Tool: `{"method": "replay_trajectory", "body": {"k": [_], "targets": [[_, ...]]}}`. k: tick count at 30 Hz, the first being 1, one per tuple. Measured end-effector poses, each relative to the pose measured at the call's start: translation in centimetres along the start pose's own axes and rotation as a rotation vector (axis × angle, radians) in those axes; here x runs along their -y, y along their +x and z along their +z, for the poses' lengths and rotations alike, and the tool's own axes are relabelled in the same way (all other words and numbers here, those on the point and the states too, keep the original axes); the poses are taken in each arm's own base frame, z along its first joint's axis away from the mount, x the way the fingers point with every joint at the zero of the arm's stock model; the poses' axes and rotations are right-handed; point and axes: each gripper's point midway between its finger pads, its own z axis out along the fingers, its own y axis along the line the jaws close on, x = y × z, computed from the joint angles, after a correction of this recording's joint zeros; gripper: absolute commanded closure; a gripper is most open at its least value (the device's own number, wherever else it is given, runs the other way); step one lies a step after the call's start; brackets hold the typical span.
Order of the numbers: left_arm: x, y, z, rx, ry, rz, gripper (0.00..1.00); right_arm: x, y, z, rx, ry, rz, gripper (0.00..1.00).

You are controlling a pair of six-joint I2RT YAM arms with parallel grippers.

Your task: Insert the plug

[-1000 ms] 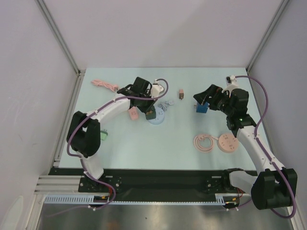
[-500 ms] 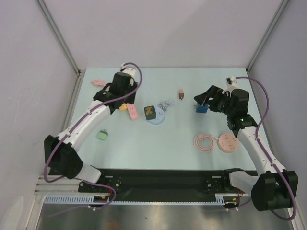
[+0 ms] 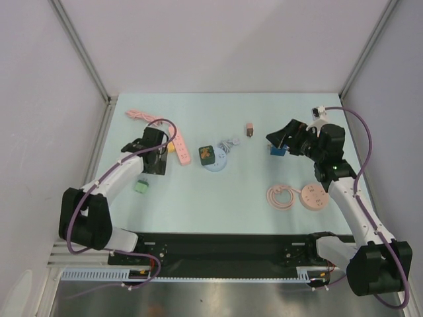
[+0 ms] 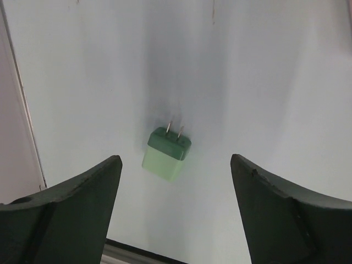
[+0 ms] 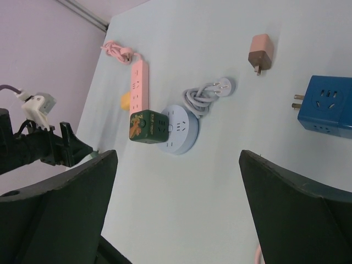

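Observation:
A light green plug point(image 4: 168, 153) lies on the table with its two prongs pointing away from me; in the top view the green plug point(image 3: 141, 187) is near the left edge. My left gripper point(image 4: 176, 160) hangs open above it, fingers on either side and apart from it, nothing held. The left gripper point(image 3: 153, 166) sits just beyond the plug. A dark green cube plug point(image 3: 207, 154) sits on the round pale blue socket point(image 3: 218, 162). My right gripper point(image 3: 281, 135) is open and empty, hovering over a blue cube socket point(image 3: 277, 150).
A pink power strip point(image 3: 180, 150) with a yellow piece point(image 3: 170, 148) beside it lies at the back left. A small brown plug point(image 3: 250, 129) is at the back centre. A pink round socket point(image 3: 314, 197) with coiled cable point(image 3: 282, 197) lies at the near right.
The left gripper has moved away from the dark green cube plug on the round socket, opened, and swung left and nearer to hang over the light green plug. The right arm barely moved.

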Motion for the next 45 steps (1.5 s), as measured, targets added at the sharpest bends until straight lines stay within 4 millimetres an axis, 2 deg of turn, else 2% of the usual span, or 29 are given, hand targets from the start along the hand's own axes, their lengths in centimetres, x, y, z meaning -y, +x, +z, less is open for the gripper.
{"method": "replay_trajectory", "body": {"k": [5,9,16,19,22,28,30,31,33,34,38,41,45], "targets": [[-1.1,1.3,1.5,-0.074,-0.004,-0.038,0.16,-0.3,0.3,-0.2,-0.005,-0.015,0.003,0.0],[-1.6,3.2,2.4,-0.144,0.024,-0.045,0.12,-0.7,0.3,-0.6,-0.002,-0.03,-0.002,0.0],[-0.9,5.1,3.8,-0.246,0.114,-0.034,0.18,-1.0,0.2,-0.8,0.003,-0.042,-0.005,0.0],[-0.4,6.5,4.5,-0.318,0.134,-0.015,0.16,-1.1,0.2,-0.9,0.002,-0.046,-0.005,0.0],[-0.3,7.1,4.7,-0.345,0.139,0.002,0.15,-1.2,0.2,-1.0,0.003,-0.051,-0.007,0.0],[-0.2,7.3,5.1,-0.367,0.149,0.022,0.26,-1.4,0.2,-1.0,0.003,-0.059,-0.009,0.0],[-0.1,7.3,5.0,-0.367,0.158,0.023,0.34,-1.5,0.0,-1.0,0.01,-0.064,-0.013,0.0],[-0.1,7.3,5.0,-0.367,0.16,0.024,0.44,-1.5,0.0,-1.0,0.012,-0.065,-0.014,0.0],[0.1,7.2,5.0,-0.366,0.166,0.022,0.57,-1.5,0.0,-1.0,0.014,-0.066,-0.016,0.0],[0.1,7.1,5.0,-0.367,0.169,0.022,0.71,-1.5,0.0,-1.0,0.014,-0.066,-0.015,0.0],[0.8,6.5,5.0,-0.356,0.209,0.003,0.93,-1.3,0.1,-0.9,0.012,-0.063,-0.014,0.0],[1.8,5.9,4.6,-0.341,0.263,-0.023,1.0,-1.4,0.1,-1.0,0.016,-0.068,-0.017,0.02],[2.9,3.8,2.9,-0.273,0.34,-0.108,1.0,-1.8,0.3,-1.2,0.027,-0.097,-0.03,0.07]]}}
